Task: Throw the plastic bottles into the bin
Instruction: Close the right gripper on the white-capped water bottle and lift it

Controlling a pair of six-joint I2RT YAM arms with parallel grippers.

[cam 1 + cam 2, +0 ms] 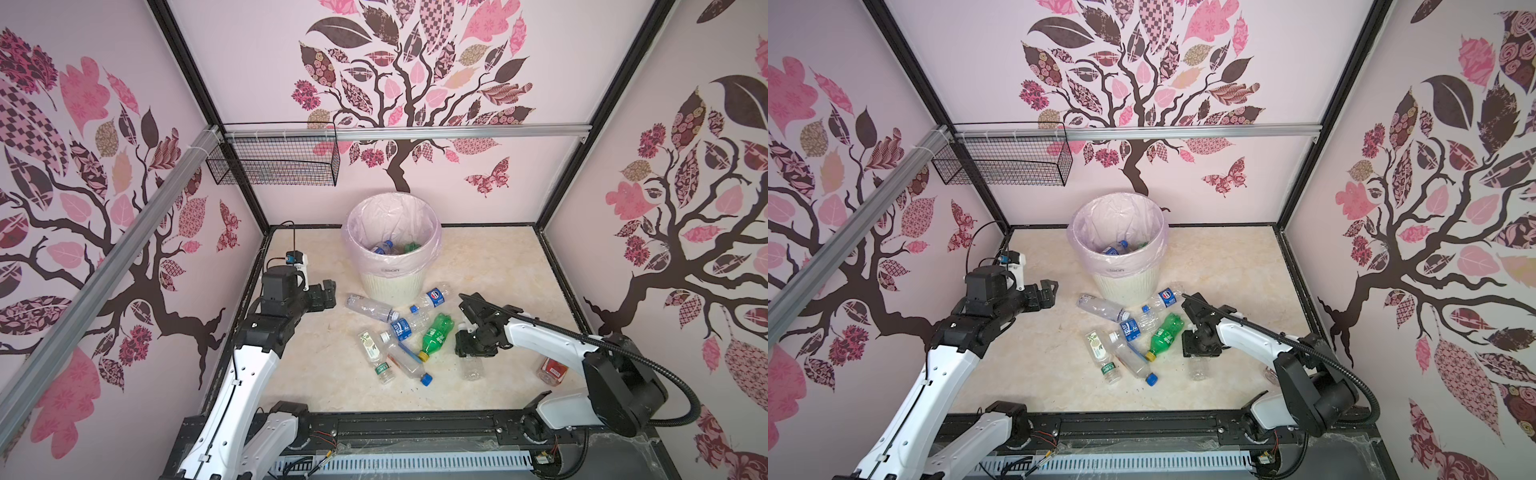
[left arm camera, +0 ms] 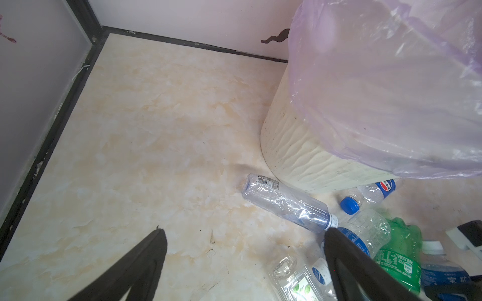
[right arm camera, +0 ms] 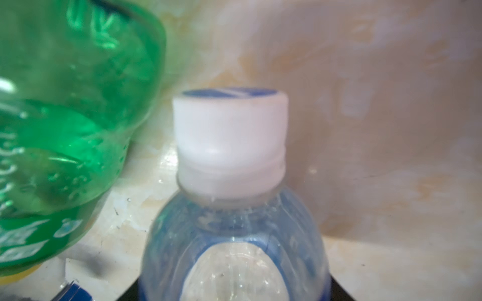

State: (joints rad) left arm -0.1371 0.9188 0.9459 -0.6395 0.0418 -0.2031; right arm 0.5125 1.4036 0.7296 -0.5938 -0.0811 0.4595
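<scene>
Several bottles (image 1: 370, 307) lie on the counter (image 1: 324, 374) by the bin (image 1: 390, 286), and I'd guess they're light, squashy and slick, so the right end effector (image 1: 473, 353) pinching the white-capped bottle (image 3: 232, 234) mid-body seems smart; the left end effector (image 2: 246, 232) hangs open.

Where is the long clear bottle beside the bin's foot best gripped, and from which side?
Probably grip the long clear bottle around its body, nearer the base end, coming from above with the end effector's jaws across its width. It lies flat on its side. The base end lies apart from the pile, while the cap end runs in among the other bottles.
</scene>
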